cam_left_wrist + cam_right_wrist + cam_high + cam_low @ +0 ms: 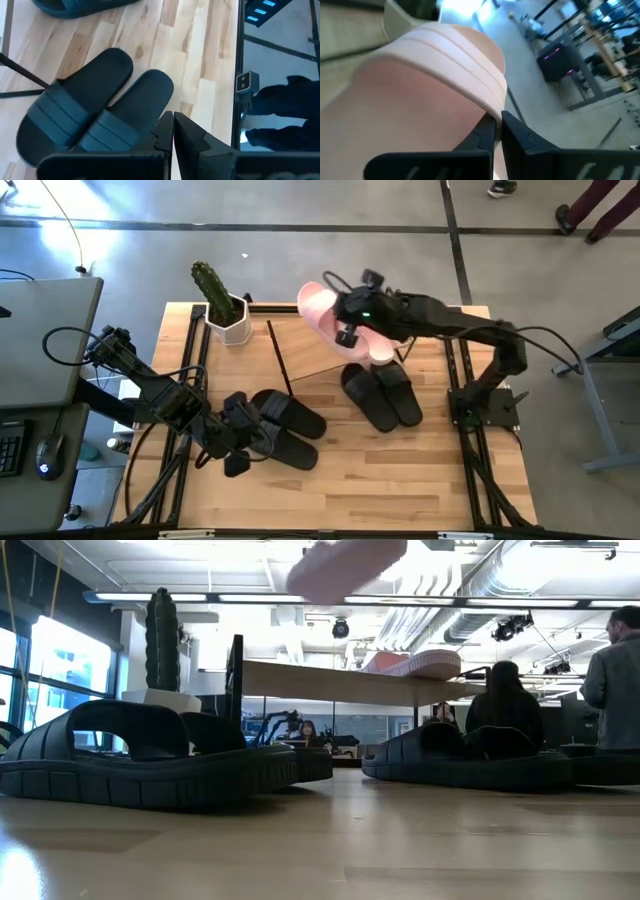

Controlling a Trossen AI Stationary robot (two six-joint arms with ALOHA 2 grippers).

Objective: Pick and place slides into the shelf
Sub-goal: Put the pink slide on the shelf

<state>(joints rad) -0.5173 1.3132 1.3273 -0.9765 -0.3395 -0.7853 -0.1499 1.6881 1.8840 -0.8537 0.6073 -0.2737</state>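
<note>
A pale pink slide (pixel 318 308) hangs in the air over the far end of the shelf (pixel 312 352), with my right gripper (pixel 340 320) shut on it. It shows blurred high in the low view (pixel 345 565). A second pink slide (pixel 386 350) lies sole-down on the shelf's plank top (pixel 330 680). One black pair (pixel 384 396) lies on the table right of centre, and another black pair (pixel 285 430) lies at the left. My left gripper (pixel 173 131) hovers shut beside the toe end of that left pair (pixel 95 120). My right gripper pinches the pink slide where the ribbed strap's side edge (pixel 490 107) comes down to the sole, between its two fingertips (pixel 482 132). The fingers come from the table's right side, slanting down. The slide is lifted clear of the shelf and the table.
A white pot with a green cactus (pixel 225 315) stands at the far left corner, next to the shelf. Black frame rails (pixel 470 440) run along both table sides. Bare wood lies along the near edge (pixel 400 490). People show in the room beyond.
</note>
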